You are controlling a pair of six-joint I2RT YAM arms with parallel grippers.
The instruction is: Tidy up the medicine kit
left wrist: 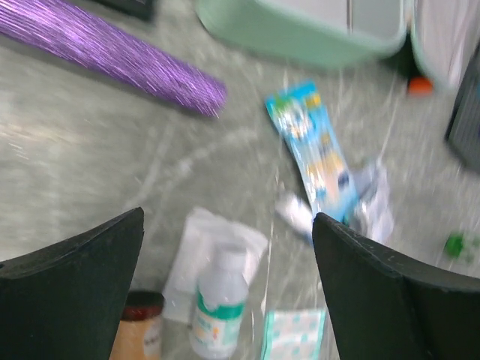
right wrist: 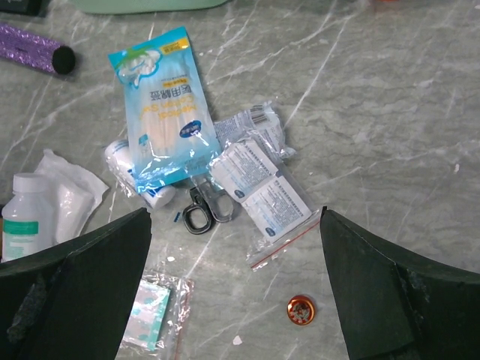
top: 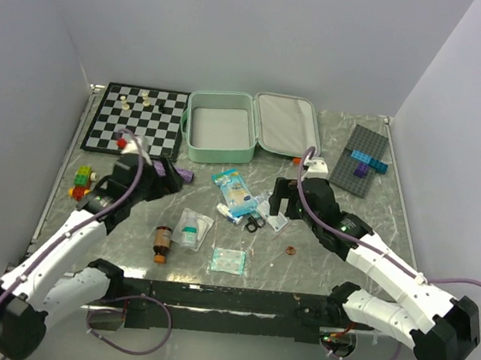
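We find the left gripper (left wrist: 229,225) and right gripper (right wrist: 232,216) wide open, empty; the medicine kit (top: 217,153) lies open, far centre.

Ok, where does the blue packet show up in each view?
Top external: blue packet at table centre, just in front of the medicine kit.
Left wrist: packet right of centre.
Right wrist: packet upper left.
Shared landmark: purple tube, left of the packet in all three.

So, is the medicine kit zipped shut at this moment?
No, the medicine kit lies open in the top view, with both halves facing up side by side.
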